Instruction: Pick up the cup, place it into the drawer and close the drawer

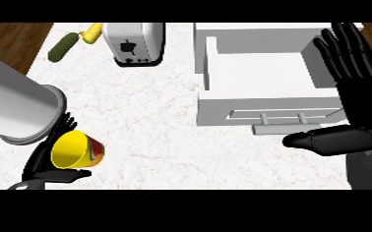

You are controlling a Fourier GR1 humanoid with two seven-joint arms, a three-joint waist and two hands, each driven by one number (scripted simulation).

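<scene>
Lighting: bright and even across the white counter; no single source evident. Shadows: few and soft. The drawer shows its left inner wall and front face greyer than its floor. Toaster top carries a pale sheen, no harsh glare. Large cylinder at left grades from light to darker grey. Cup interior reads strong yellow, unshaded. Black right hand shows only faint grey highlights.
</scene>
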